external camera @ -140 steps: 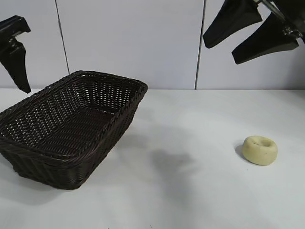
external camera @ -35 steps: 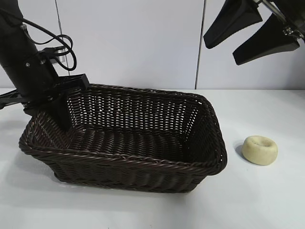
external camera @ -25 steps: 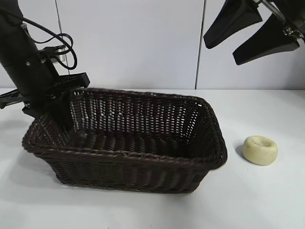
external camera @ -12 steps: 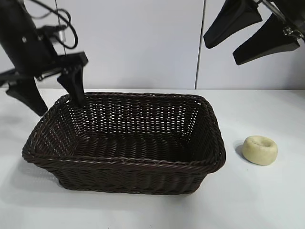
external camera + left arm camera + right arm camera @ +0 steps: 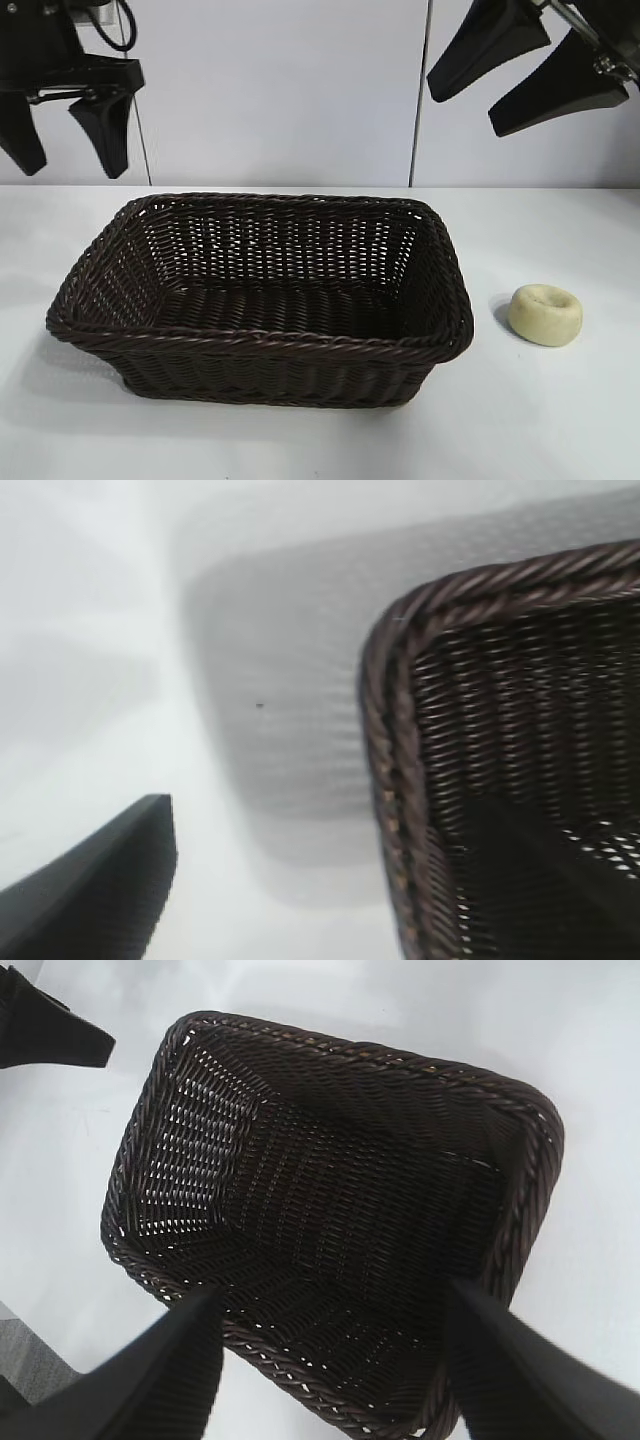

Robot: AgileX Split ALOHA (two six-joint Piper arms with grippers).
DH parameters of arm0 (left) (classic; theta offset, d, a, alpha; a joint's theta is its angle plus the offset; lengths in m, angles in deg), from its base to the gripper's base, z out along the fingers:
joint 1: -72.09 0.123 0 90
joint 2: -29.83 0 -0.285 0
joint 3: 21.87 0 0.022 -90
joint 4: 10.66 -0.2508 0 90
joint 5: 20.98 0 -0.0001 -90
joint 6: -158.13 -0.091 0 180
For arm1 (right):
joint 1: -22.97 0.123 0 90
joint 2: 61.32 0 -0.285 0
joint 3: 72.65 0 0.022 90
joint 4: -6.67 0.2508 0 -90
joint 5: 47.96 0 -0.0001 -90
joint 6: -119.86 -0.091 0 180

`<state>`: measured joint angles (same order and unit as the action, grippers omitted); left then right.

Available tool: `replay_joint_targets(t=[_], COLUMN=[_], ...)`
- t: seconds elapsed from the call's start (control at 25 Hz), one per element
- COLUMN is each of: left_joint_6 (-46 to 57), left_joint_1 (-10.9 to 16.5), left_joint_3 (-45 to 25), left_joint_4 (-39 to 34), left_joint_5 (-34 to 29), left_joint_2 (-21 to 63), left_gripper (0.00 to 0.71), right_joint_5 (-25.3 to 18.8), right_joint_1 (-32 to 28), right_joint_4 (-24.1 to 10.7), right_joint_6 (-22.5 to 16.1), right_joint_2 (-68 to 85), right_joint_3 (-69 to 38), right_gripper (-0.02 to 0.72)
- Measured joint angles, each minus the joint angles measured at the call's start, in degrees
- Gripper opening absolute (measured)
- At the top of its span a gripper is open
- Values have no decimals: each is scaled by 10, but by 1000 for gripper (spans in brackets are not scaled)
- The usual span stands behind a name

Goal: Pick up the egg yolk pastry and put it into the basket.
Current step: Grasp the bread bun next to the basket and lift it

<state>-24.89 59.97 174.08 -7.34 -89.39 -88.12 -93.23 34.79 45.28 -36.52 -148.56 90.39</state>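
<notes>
1 egg yolk pastry (image 5: 545, 314) beside 1 basket (image 5: 262, 345); left end effector (image 5: 62, 138) and right end effector (image 5: 528, 82) both released

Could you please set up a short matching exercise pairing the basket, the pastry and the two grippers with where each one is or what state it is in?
Things:
1. basket
2. egg yolk pastry
3. left gripper
4. right gripper

Places or states:
A. on the table right of the basket
B. open, raised above the basket's left end
C. empty, mid-table
D. open, high at upper right

Pairs: 1-C, 2-A, 3-B, 4-D
</notes>
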Motion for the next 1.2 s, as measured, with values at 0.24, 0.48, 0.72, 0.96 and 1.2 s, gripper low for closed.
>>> replay_joint_targets(t=[0.24,0.48,0.72,0.96,1.2], left_joint_6=[5,16,17,17,17], left_joint_1=[79,111,111,111,111], left_joint_3=[0,0,-32,-161,-317], left_joint_4=[-33,-39,-39,-39,-39], left_joint_5=[-10,-17,-17,-17,-14], left_joint_2=[0,0,32,156,319], left_gripper=[578,574,574,574,574], right_joint_5=[-1,-1,-3,-5,-7], right_joint_1=[0,0,0,0,0], right_joint_4=[0,0,0,0,0], right_joint_6=[0,0,0,0,0], right_joint_2=[0,0,0,0,0], right_joint_3=[0,0,0,0,0], right_gripper=[465,465,465,465,465])
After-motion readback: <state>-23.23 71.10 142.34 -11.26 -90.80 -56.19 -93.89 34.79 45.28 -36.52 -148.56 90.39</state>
